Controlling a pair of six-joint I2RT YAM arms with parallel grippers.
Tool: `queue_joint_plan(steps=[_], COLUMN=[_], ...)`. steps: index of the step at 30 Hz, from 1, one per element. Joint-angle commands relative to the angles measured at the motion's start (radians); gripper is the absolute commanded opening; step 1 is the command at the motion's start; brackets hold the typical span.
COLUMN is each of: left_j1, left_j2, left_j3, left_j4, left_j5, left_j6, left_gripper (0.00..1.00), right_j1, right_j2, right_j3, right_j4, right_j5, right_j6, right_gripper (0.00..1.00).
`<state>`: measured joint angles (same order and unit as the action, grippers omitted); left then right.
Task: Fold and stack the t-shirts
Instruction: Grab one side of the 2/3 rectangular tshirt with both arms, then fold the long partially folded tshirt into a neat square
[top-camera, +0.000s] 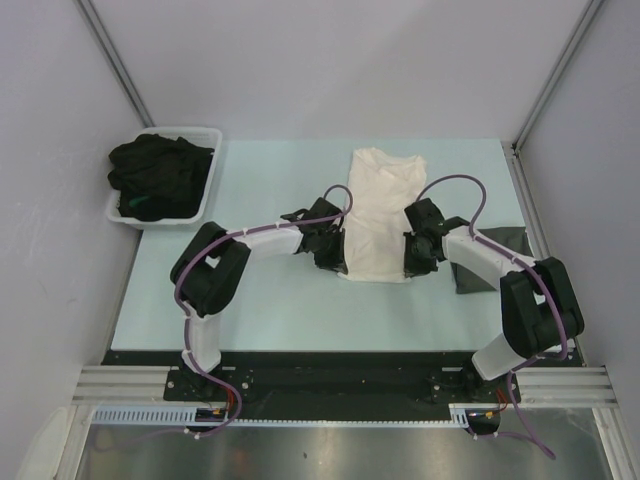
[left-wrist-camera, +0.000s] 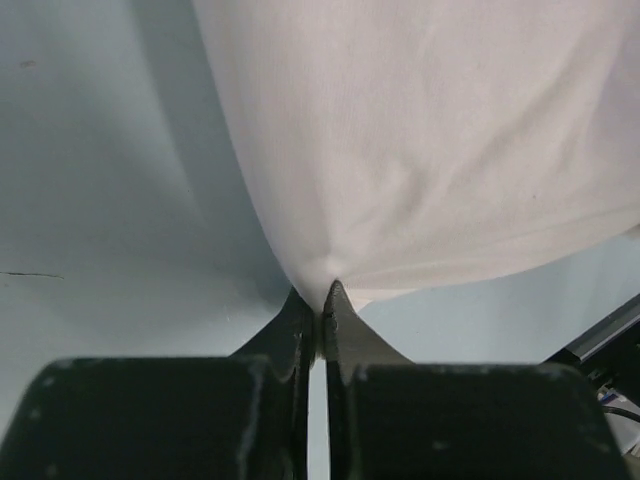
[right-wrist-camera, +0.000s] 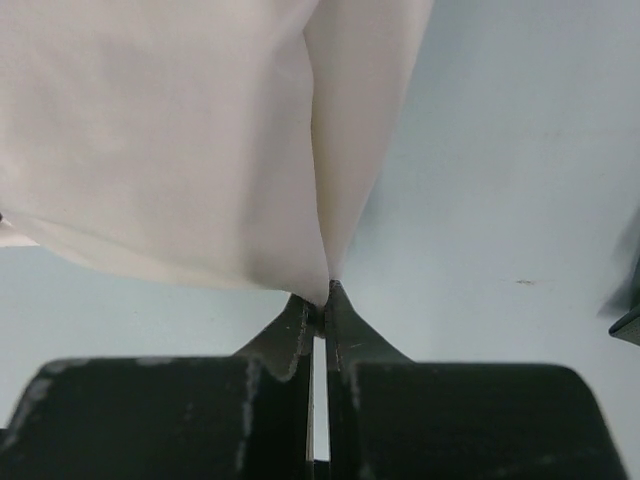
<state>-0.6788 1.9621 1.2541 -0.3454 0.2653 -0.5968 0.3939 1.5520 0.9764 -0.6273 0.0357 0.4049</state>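
cream shirt (top-camera: 380, 200) lies lengthwise near the middle of the surface (top-camera: 250, 300), a long narrow shape with its near hem toward the arm bases. left fingers (left-wrist-camera: 298, 335) are clenched on the near-left hem corner and right fingers (right-wrist-camera: 352, 335) on the near-right corner. in both wrist views the cloth tents up from the pinch, so we judge the hem slightly lifted. black shirts (top-camera: 160, 175) sit heaped in the tub (top-camera: 212, 170) at far left, and a dark grey shirt (top-camera: 510, 242) lies just beside the right arm. we read the step as carrying the near hem over to the far end, halving the length. to do it well, we would raise both corners level and keep their spacing so the hem stays taut. we would then arc forward, lay edge on edge squarely, and release only once the cloth rests. risk: each pinch holds little cloth, so a slip would skew the fold.
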Motion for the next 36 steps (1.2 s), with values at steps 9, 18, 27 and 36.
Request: queue_joint_plan(steps=[9, 18, 27, 36], left_j1=[-0.013, -0.102, -0.176, -0.096], left_j2=[-0.092, -0.32, -0.494, -0.391], left_j3=[-0.047, -0.145, -0.038, 0.178], left_j4=[-0.119, -0.256, -0.454, -0.462], left_j5=[-0.028, -0.047, -0.116, -0.229], left_j6=[0.074, 0.088, 0.075, 0.21], left_gripper=[0.0, 0.0, 0.01, 0.0], right_j1=[0.017, 0.166, 0.198, 0.192], right_j2=[-0.148, -0.343, -0.543, -0.374], right_j3=[-0.004, -0.005, 0.014, 0.197], right_j4=[-0.146, -0.35, -0.485, -0.356], right_j5=[-0.017, -0.005, 0.002, 0.206], right_j6=[0.017, 0.141, 0.258, 0.034], right_gripper=[0.0, 0.0, 0.0, 0.0])
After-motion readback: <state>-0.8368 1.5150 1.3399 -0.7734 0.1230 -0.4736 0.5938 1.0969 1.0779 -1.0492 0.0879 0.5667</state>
